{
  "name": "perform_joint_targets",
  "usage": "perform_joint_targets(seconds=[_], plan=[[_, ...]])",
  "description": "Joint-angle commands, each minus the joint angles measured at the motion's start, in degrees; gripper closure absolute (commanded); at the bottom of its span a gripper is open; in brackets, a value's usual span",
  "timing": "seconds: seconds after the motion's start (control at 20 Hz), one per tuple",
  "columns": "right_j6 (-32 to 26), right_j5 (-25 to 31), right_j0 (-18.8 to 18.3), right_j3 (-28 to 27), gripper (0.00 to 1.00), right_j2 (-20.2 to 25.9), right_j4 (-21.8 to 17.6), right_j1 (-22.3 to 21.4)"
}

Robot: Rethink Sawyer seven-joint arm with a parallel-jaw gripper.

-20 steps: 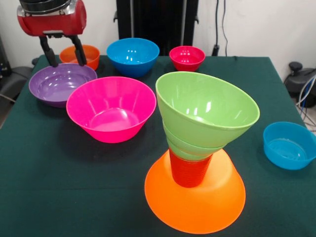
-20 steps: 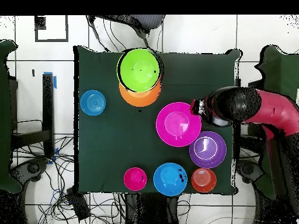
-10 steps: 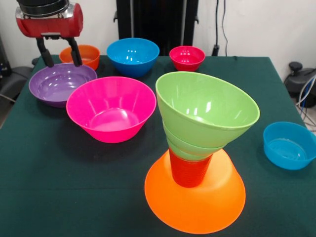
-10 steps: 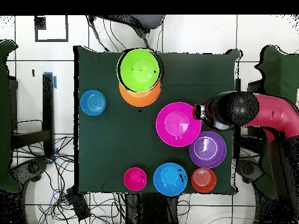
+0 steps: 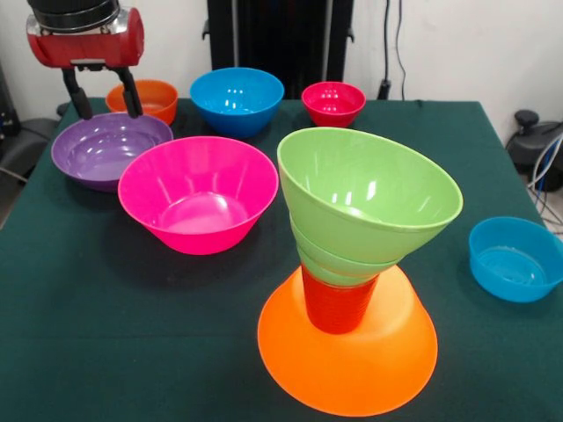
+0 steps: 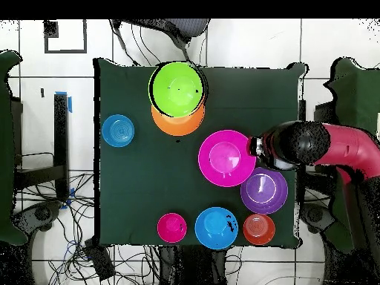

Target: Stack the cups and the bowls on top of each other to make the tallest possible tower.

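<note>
The tower stands near the front: a large orange bowl (image 5: 347,365) rim down, an orange-red cup (image 5: 339,305) on it, and green bowls (image 5: 369,198) on top, the big top one tilted. In the overhead view the green bowl (image 6: 177,87) covers most of the orange base (image 6: 178,122). My gripper (image 5: 99,95) hangs open and empty by the pink bowl's rim, in front of the purple bowl (image 5: 107,148). Overhead the gripper (image 6: 260,146) sits between the pink bowl (image 6: 226,157) and the purple bowl (image 6: 265,191).
A large pink bowl (image 5: 198,193) sits left of the tower. A blue bowl (image 5: 236,98) and a small red bowl (image 5: 333,103) stand at the back. A small blue bowl (image 5: 515,258) lies at the right, near the table edge (image 5: 519,158).
The gripper has lowered slightly and shifted a little to the left by the pink bowl's rim. Nothing else moved.
</note>
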Motion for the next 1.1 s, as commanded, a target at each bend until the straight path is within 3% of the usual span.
perform_joint_targets(seconds=[0.05, 1.1], plan=[[-18.42, -1.53, -0.09, 3.58, 0.00, 2.44, -5.13, 4.34], [-17.40, -0.83, -0.17, 3.21, 0.00, 3.12, -6.41, 4.58]])
